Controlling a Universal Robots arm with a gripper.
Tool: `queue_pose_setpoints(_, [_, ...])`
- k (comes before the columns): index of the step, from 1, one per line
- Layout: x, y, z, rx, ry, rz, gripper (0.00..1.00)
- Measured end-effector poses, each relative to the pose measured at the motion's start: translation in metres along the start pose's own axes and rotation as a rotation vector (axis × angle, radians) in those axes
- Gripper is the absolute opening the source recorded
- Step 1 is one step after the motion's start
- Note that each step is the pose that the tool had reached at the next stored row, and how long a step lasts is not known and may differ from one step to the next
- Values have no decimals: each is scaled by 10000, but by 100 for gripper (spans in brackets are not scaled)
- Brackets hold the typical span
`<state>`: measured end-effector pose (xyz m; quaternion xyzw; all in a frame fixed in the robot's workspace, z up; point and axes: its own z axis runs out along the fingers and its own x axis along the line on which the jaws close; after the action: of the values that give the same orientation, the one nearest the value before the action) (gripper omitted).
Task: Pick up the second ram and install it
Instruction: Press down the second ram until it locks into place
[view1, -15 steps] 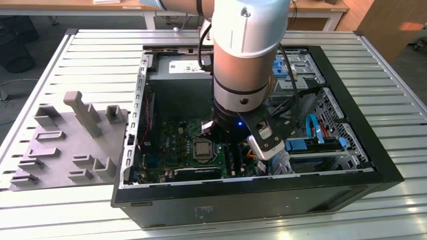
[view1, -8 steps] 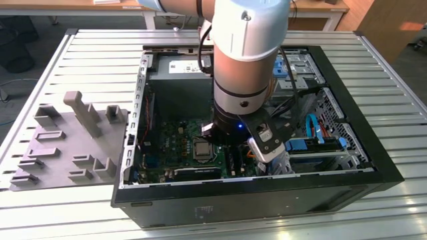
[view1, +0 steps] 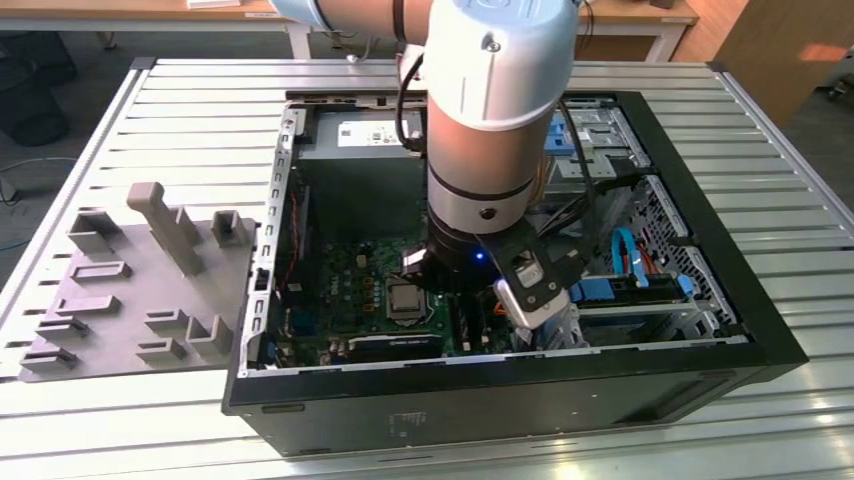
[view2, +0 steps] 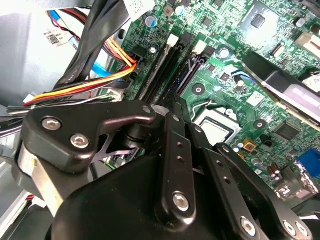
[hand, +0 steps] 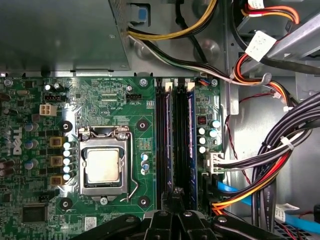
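A: The arm is down inside the open computer case (view1: 747, 340), with the gripper (hand: 176, 197) right over the memory slots (hand: 161, 140) on the green motherboard (hand: 105, 95).

B: And the second ram (hand: 191, 145)? In the first wrist view I see blue sticks standing in the slots beside the processor socket (hand: 102, 165).

A: Yes, two blue edges side by side, both looking seated, though I can't judge whether the latches are home.

B: Fingers?

A: In both wrist views the black finger links sit close together, tips touching or just above a stick's end. Clamped or pressing, I cannot tell.

B: So the pickup looks done and insertion is at or near its end. The grey parts tray (view1: 127, 290) sits beside the case.
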<state>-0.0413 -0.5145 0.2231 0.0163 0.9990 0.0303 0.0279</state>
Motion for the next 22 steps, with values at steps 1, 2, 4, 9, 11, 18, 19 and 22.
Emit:
queue_pose_setpoints(1, [0, -1, 8, 2, 1, 0, 11])
queue_pose_setpoints(2, [1, -1, 12, 2, 1, 0, 11])
queue_pose_setpoints(4, [1, -1, 13, -16, 3, 2, 11])
queue_pose_setpoints(9, [2, -4, 35, -41, 5, 2, 11])
queue_pose_setpoints(11, [2, -3, 38, -45, 4, 3, 11])
queue_pose_setpoints(18, [3, -4, 50, -48, 3, 3, 11])
queue_pose_setpoints(19, [3, -4, 51, -48, 3, 3, 11])
queue_pose_setpoints(22, [3, -4, 52, -47, 4, 3, 11])
